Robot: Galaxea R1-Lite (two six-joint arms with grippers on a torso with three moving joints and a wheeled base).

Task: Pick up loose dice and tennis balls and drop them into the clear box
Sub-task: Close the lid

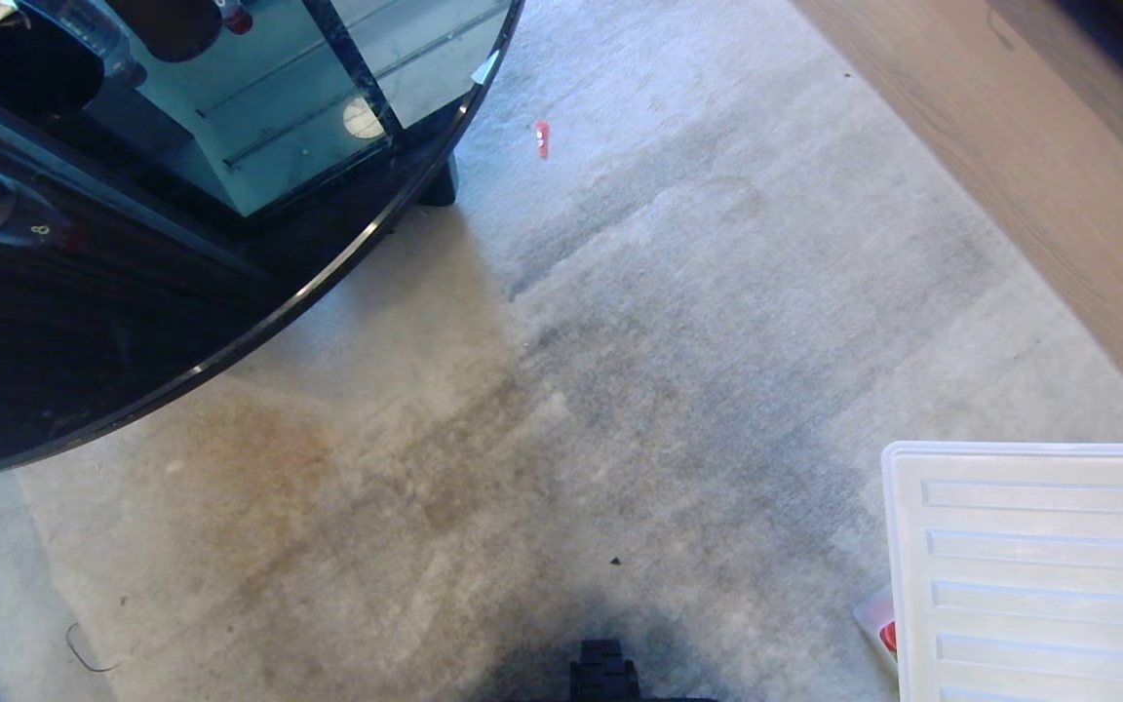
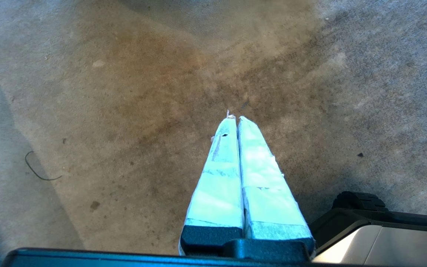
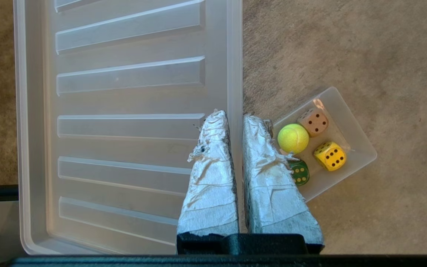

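Right pincer (image 3: 235,118), tape-wrapped tips closed on edge of ribbed clear lid (image 3: 124,92), holds it up, w/ translucent clear box (image 3: 358,148) lower right of frame holding fuzzy yellow-green tennis ball (image 3: 293,138) plus beige (image 3: 313,121), yellow (image 3: 330,156), dark-green dice (image 3: 300,172).

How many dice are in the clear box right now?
3 dice show in the clear box: beige die by the far wall, yellow die beside it, green die partly behind the right gripper. That gripper may hide more.
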